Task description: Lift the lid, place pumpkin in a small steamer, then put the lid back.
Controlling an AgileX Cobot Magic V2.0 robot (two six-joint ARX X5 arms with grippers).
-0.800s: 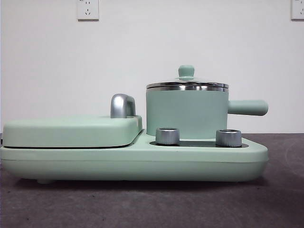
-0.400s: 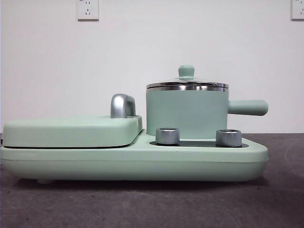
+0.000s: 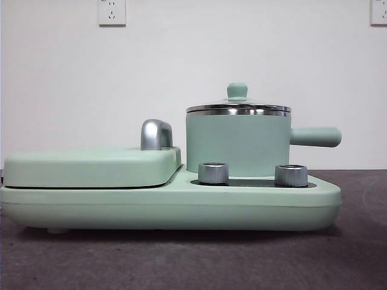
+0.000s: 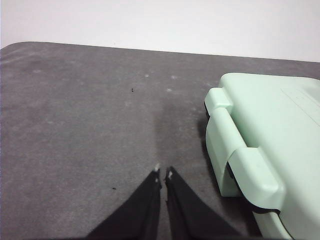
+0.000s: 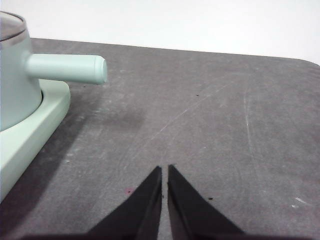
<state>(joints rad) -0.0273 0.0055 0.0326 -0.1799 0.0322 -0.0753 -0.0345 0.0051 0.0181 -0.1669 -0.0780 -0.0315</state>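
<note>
We see the lid (image 3: 237, 106) seated on the small steamer (image 3: 237, 144), handle pointing right. Left gripper (image 4: 163, 173) and right gripper (image 5: 165, 170) hover closed, empty, over bare table (image 5: 210, 125).

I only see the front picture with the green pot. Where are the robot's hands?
Observer: Both wait off to the sides. The left gripper hangs over bare table beside the flat green cover, jaws shut.
Operator: And the other one?
Observer: The right gripper is over the table beyond the pot's handle, jaws shut, holding nothing.
Operator: Is the pumpkin near them?
Observer: No. Neither wrist view shows a pumpkin, so I cannot say where it is. The lid sits on the pot.
</note>
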